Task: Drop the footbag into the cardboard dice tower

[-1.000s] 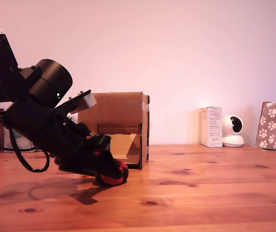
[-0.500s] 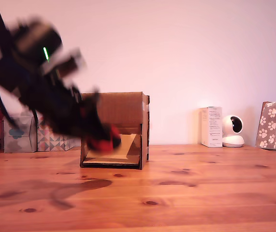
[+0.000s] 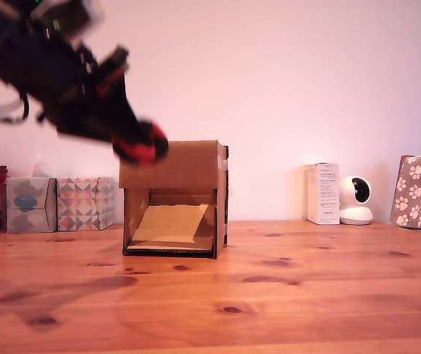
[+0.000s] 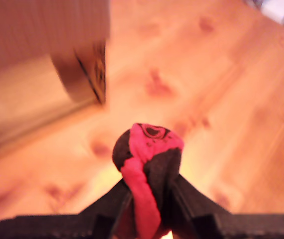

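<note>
The footbag (image 4: 149,164) is being pinched between the two black fingers (image 4: 113,201) of the gripper (image 4: 146,206) — the fabric is being squeezed out of round, so that its long axis is running along the fingers, with the bulging free end pointing away from the wrist and toward the wooden table (image 4: 241,99) far below. In the wrist view a red panel is seen running down between the jaws beside a black panel, and a black-outlined mark is showing on the red top. The jaws are being held only narrowly apart, closed in on the soft ball from both sides, with nothing else being touched. In the exterior view the footbag (image 3: 142,145) is being carried in the air at the tip of the blurred black gripper (image 3: 133,140), overlapping the top left front corner of the cardboard dice tower (image 3: 175,198); whether it is grazing the cardboard cannot be told through the motion blur. The arm (image 3: 44,63) is slanting down from the upper left of the exterior view toward the tower. The tower is standing upright on the table (image 3: 269,295), its front opening showing a sloped tan ramp (image 3: 169,223) — nothing is lying on the ramp. In the wrist view the tower (image 4: 42,74) is seen blurred, to the upper left of the ball.
</note>
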Available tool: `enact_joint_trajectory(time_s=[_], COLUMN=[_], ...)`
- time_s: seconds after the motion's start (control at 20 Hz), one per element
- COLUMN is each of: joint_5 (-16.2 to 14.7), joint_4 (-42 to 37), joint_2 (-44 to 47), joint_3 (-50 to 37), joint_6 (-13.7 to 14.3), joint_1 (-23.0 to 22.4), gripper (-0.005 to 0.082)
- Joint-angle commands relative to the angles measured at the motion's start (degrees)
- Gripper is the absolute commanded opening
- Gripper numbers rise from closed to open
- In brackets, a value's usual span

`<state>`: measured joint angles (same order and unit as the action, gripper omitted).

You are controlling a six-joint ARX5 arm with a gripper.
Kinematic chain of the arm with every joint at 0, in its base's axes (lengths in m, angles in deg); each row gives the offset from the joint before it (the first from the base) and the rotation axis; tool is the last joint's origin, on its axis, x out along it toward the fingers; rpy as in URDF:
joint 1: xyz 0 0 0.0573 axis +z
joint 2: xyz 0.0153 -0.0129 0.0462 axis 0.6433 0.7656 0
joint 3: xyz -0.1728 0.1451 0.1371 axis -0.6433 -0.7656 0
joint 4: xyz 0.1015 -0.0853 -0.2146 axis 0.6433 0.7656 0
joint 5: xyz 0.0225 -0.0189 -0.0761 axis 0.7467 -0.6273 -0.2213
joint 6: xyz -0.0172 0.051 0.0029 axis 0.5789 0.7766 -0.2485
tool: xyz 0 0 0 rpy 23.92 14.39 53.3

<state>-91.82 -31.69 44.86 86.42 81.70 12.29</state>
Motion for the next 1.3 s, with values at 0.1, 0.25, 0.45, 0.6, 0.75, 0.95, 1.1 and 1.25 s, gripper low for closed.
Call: enact_joint_trajectory(time_s=[0.1, 0.25, 0.45, 0.6, 0.75, 0.95, 1.1, 1.25], joint_5=[3.1, 3.19, 4.33, 4.68, 5.07, 5.07, 5.07, 5.07], joint_4=[-10.56, -20.9, -27.52, -25.29, -19.15, -6.86, 1.92, 4.26], joint_2=[0.33, 0.7, 1.81, 5.64, 11.85, 21.7, 27.96, 30.51], joint_3=[-0.44, -0.44, 0.55, 5.51, 14.34, 28.65, 37.81, 41.51], joint_6=[1.11, 1.09, 1.07, 1.07, 1.07, 1.05, 1.07, 1.09], joint_1=[-0.17, -0.17, -0.13, -0.11, 0.13, 1.55, 2.86, 3.65], gripper=[0.0039, 0.0039, 0.0039, 0.0039, 0.0039, 0.0039, 0.0039, 0.0039])
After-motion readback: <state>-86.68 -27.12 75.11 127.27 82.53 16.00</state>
